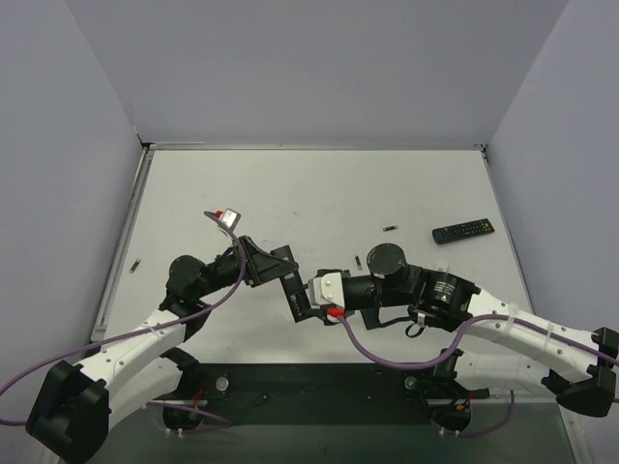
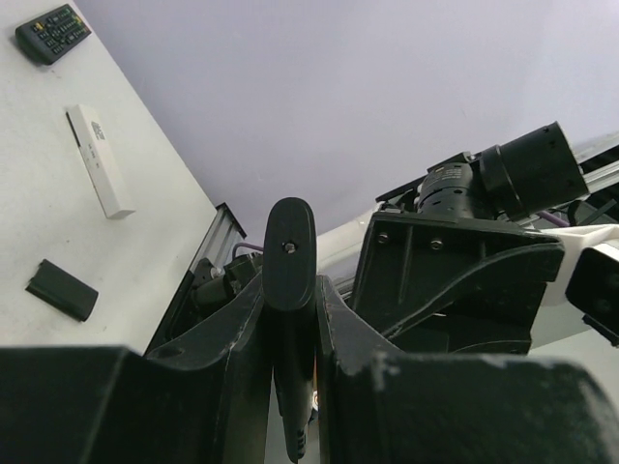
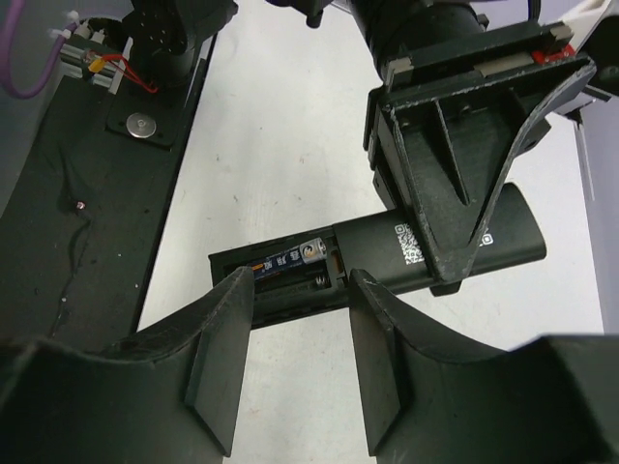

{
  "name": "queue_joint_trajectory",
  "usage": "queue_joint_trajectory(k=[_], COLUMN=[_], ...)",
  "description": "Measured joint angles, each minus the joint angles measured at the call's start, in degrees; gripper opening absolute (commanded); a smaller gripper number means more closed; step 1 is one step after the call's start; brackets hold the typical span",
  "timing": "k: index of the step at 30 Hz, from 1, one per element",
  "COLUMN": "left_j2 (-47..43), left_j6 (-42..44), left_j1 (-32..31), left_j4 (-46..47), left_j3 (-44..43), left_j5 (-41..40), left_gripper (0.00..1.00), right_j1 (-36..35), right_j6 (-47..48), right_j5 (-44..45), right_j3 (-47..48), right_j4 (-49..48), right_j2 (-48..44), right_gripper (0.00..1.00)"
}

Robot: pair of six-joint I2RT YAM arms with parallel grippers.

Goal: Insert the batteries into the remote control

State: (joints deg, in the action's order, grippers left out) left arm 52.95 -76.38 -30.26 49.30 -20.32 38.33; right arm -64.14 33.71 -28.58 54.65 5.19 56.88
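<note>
Right gripper point(image 3: 298, 290): jaws spread, empty, straddling open bay of black remote point(image 3: 517, 227). One battery point(image 3: 295, 256) lies in upper slot; lower slot looks unfilled. Left gripper point(image 2: 290, 290) clenched on remote body, holding it off table.

Risks: downward push from right gripper could pivot remote in left's pinch, or pop seated battery off its spring.

Writing: QR sticker point(image 3: 413, 244) on remote back; battery's blue wrap print too small to read. Farther: white remote point(image 2: 99, 159), dark logo illegible.
</note>
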Motion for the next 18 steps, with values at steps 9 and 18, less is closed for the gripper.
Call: queue_joint_trajectory(k=[9,18], left_j2=[-0.46,-0.79], left_j6=[2.27,3.34], left_j1=[0.0,0.0], left_j4=[-5.22,-7.06], left_j3=[-0.94,-1.53], left_j5=[1.62,2.69], left_gripper=[0.0,0.0], right_j1=[0.04,0.33], right_j6=[0.9,0.87], right_j5=[-3.21,-5.42], right_j3=[1.64,2.64], right_j4=[-0.07,-0.07], right_j2=[2.05,5.11], right_gripper=[0.28,0.26])
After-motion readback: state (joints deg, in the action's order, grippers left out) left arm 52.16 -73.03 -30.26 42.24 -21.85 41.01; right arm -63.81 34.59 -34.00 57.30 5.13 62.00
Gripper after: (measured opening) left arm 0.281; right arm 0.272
